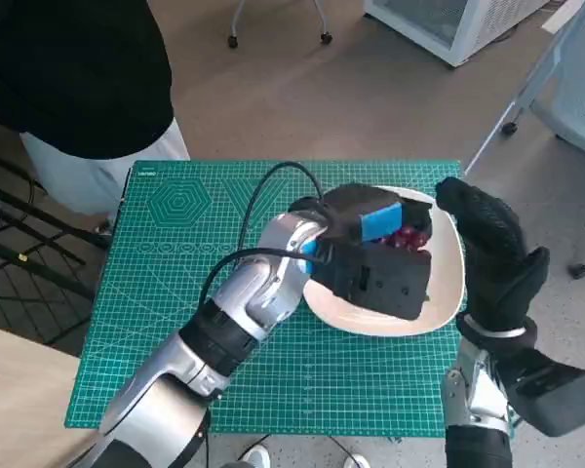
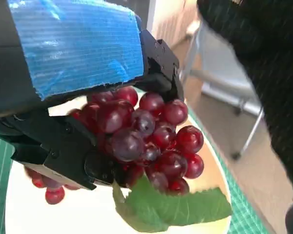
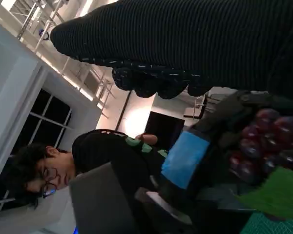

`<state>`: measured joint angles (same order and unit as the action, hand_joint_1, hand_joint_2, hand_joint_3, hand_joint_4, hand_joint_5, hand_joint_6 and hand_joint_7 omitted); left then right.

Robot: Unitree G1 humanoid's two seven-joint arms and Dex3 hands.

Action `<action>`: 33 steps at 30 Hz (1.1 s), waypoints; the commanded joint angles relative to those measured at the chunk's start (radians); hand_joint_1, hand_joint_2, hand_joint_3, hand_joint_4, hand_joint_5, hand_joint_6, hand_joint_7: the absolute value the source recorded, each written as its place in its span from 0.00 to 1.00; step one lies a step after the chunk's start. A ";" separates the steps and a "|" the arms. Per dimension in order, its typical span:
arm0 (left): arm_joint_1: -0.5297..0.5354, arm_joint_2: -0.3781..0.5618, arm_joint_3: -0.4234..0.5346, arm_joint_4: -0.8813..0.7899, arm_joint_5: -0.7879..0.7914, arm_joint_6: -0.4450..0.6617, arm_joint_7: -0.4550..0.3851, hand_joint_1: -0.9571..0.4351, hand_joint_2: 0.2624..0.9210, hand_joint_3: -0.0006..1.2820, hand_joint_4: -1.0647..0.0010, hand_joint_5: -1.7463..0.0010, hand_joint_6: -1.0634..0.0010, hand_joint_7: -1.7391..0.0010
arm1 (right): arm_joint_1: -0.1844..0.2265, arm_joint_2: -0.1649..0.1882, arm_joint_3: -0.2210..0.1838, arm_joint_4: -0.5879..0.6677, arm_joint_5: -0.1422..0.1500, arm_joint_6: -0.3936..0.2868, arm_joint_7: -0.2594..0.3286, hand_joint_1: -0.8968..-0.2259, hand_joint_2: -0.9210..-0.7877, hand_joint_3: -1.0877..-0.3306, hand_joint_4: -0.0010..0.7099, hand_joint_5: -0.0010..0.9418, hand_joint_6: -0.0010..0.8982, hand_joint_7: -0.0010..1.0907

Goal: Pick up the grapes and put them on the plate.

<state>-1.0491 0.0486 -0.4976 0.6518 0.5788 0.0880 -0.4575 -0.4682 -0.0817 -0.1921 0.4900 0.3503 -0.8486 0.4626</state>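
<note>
Left robot hand (image 1: 375, 255) holding the grapes (image 2: 146, 139) over the plate (image 1: 447, 292); right robot hand (image 1: 495, 255) idle beside it.

The grapes are a dark red bunch with a green leaf (image 2: 171, 207) at the lower end. They sit inside the grasp of the left robot hand, whose black fingers (image 2: 58, 151) wrap under and around the cluster while the blue-taped back covers it from above. In the left wrist view the bunch hangs over the white plate; whether the lowest berries already touch it cannot be told.

Handling, as a judgement: the bunch is probably light, loose and irregular rather than stiff. Single berries look smooth, so they may slip or tear from their stalks under a hard squeeze. A broad cupping hold around the mass of the cluster, as shown, suits it better than a pinch on one berry; the stem is hidden.

Pose: the left forearm reaches diagonally across the green cutting mat (image 1: 175, 224) on the counter, with the robot hand over the middle of the plate. The right robot hand stands upright just beside the plate's outer edge, holding nothing; its gloved fingers appear loosely extended, not clenched.

A person (image 3: 88, 161) in dark clothing is near the counter.
</note>
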 commanded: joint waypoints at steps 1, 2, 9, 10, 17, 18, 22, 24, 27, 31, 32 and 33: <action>-0.037 -0.001 -0.007 0.027 -0.010 -0.041 -0.007 0.29 0.85 0.02 0.92 0.96 0.84 0.99 | 0.013 0.001 0.003 0.003 0.006 0.014 0.002 0.32 0.00 0.55 0.52 0.00 0.17 0.28; -0.036 0.000 -0.007 0.030 -0.009 -0.044 -0.005 0.28 0.86 0.01 0.94 0.97 0.84 0.99 | 0.013 0.001 0.003 0.003 0.006 0.014 0.003 0.32 0.00 0.55 0.52 0.00 0.17 0.28; -0.031 0.001 -0.006 0.046 -0.003 -0.047 0.002 0.25 0.88 0.01 0.99 1.00 0.88 1.00 | 0.015 0.001 0.004 0.004 0.008 0.012 0.007 0.32 0.00 0.55 0.52 0.00 0.17 0.28; -0.029 0.003 -0.005 0.048 -0.005 -0.052 0.002 0.25 0.88 0.01 1.00 1.00 0.89 1.00 | 0.015 0.002 0.004 0.004 0.008 0.012 0.007 0.32 0.00 0.55 0.52 0.00 0.17 0.28; 0.010 0.050 0.044 0.049 -0.065 -0.161 0.010 0.19 0.90 0.01 1.00 1.00 0.93 1.00 | 0.017 0.006 0.009 -0.002 0.004 0.014 0.003 0.32 0.00 0.55 0.52 0.00 0.17 0.28; 0.019 0.062 0.056 0.046 -0.081 -0.184 0.009 0.19 0.90 0.01 1.00 1.00 0.93 1.00 | 0.018 0.006 0.010 -0.003 0.004 0.014 0.002 0.32 0.00 0.55 0.52 0.00 0.18 0.28; 0.063 0.114 0.129 0.054 -0.175 -0.303 0.005 0.21 0.92 0.01 1.00 1.00 0.93 1.00 | 0.019 0.007 0.011 -0.010 0.003 0.019 -0.002 0.32 0.00 0.55 0.52 0.00 0.18 0.28; 0.088 0.132 0.180 0.071 -0.239 -0.366 0.003 0.22 0.93 0.01 1.00 1.00 0.93 1.00 | 0.021 0.009 0.012 -0.017 0.001 0.021 -0.005 0.32 0.00 0.55 0.53 0.01 0.18 0.28; 0.131 0.138 0.280 0.116 -0.365 -0.456 0.003 0.26 0.95 0.01 1.00 1.00 0.92 1.00 | 0.025 0.012 0.014 -0.027 -0.003 0.026 -0.011 0.32 0.00 0.55 0.53 0.01 0.19 0.28; 0.198 0.104 0.423 0.157 -0.560 -0.550 -0.016 0.28 0.99 0.04 1.00 1.00 0.88 0.98 | 0.026 0.015 0.015 -0.033 -0.006 0.029 -0.016 0.32 0.00 0.55 0.54 0.01 0.19 0.27; 0.217 0.091 0.457 0.156 -0.613 -0.562 -0.033 0.28 0.99 0.06 1.00 1.00 0.87 0.98 | 0.026 0.016 0.016 -0.034 -0.007 0.029 -0.017 0.32 0.00 0.55 0.54 0.01 0.19 0.27; 0.235 0.077 0.488 0.151 -0.667 -0.569 -0.053 0.28 0.99 0.08 0.99 1.00 0.87 0.98 | 0.026 0.017 0.017 -0.035 -0.009 0.030 -0.019 0.32 0.00 0.55 0.54 0.01 0.19 0.27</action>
<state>-0.8866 0.1634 -0.1159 0.7850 0.0673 -0.4269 -0.4690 -0.4644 -0.0763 -0.1805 0.4572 0.3485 -0.8354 0.4578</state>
